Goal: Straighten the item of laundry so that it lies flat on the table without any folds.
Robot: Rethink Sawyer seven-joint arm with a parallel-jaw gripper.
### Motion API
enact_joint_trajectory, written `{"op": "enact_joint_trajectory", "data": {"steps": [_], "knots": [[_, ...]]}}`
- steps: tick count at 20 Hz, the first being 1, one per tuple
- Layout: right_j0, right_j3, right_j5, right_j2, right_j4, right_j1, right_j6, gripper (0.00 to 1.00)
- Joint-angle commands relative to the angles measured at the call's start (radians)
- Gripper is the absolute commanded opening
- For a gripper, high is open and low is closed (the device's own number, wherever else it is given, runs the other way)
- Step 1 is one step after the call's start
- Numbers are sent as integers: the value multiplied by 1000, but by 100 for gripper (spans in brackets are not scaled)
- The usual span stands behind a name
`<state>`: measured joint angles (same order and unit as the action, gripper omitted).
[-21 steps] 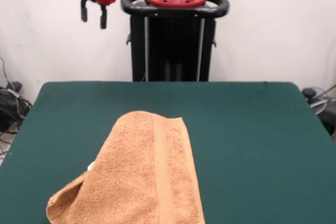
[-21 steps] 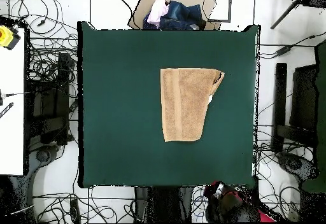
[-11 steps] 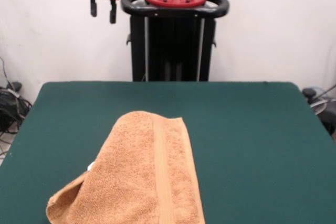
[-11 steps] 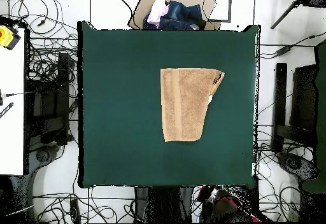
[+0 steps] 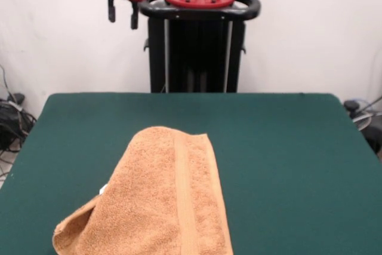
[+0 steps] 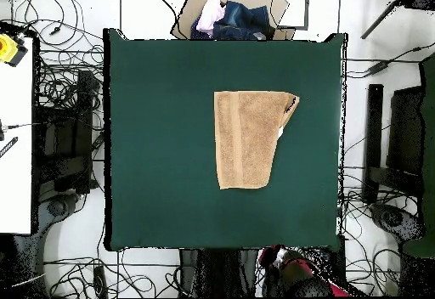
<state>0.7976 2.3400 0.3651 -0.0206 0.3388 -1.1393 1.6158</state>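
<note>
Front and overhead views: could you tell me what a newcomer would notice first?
An orange towel lies folded over on the green table, one corner doubled under, about midway between the robot's edge and the opposite one. The red gripper hangs open high above the far edge, well clear of it.

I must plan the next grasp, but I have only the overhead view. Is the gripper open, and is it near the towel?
Observer: The gripper is open, empty, high above the table's far side, well away from the towel.
Operator: Does the towel lie flat?
Observer: No. In the front view its corner at the picture's lower left is folded over and lifted, leaving a small pocket.
Operator: Does anything show under that fold?
Observer: Yes, a small white bit, perhaps a label.
</note>
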Motion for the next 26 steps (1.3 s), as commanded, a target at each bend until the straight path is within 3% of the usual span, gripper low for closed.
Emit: {"op": "enact_joint_trajectory", "data": {"steps": [1, 26], "knots": [[-63, 32, -14, 32, 28, 50, 103, 100], [-110, 8, 0, 15, 24, 87, 106, 100]]}}
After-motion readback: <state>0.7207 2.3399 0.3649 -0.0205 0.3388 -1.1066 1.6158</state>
